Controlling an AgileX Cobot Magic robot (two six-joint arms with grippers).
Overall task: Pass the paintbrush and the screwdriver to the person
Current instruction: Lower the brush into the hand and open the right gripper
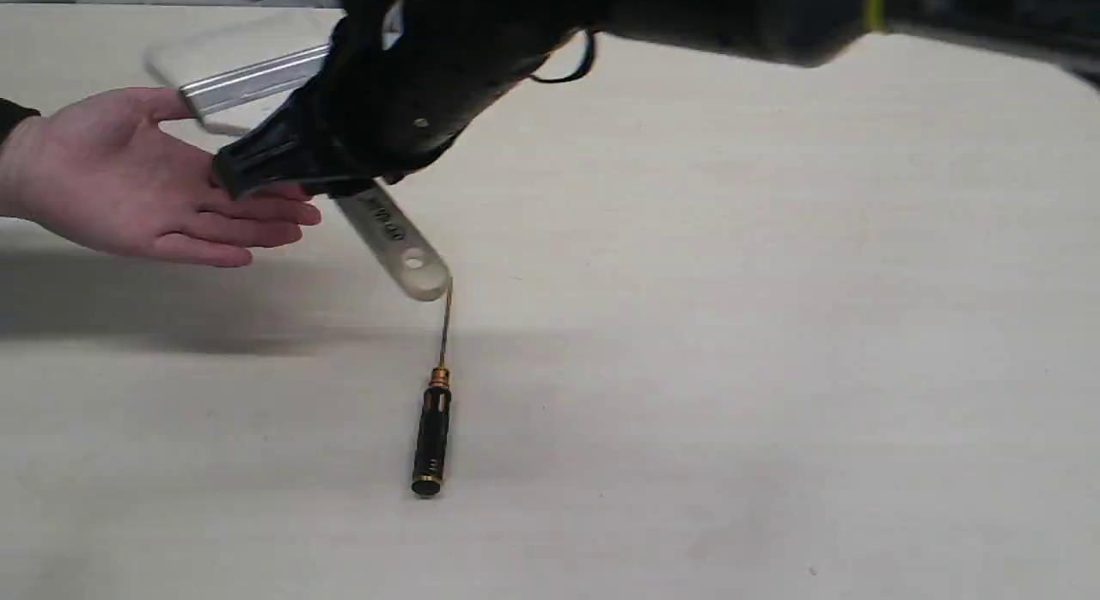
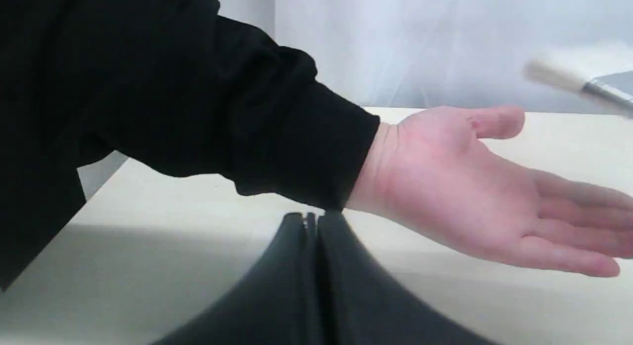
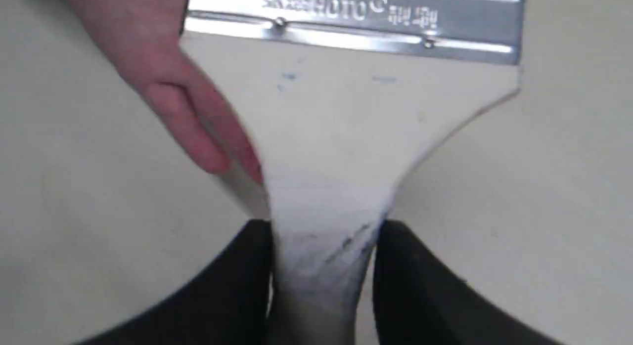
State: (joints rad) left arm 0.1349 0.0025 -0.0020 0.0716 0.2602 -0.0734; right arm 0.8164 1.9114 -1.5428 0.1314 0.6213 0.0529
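My right gripper (image 1: 284,166) is shut on the neck of the paintbrush (image 1: 391,235) and holds it above the table, over the fingertips of the person's open hand (image 1: 129,183). The right wrist view shows the wooden handle (image 3: 336,137) pinched between both fingers, with the silver ferrule (image 3: 356,19) beyond. The ferrule (image 1: 249,80) and pale bristles point toward the back left. The screwdriver (image 1: 432,428) lies on the table nearer the front, shaft toward the brush handle's end. My left gripper (image 2: 311,226) is shut and empty, just below the person's wrist (image 2: 395,177) and black cuff.
The pale wooden table (image 1: 773,325) stretches right and forward of the screwdriver. The right arm (image 1: 687,15) crosses the top of the exterior view. The person's black sleeve (image 2: 148,98) fills the left wrist view's one side.
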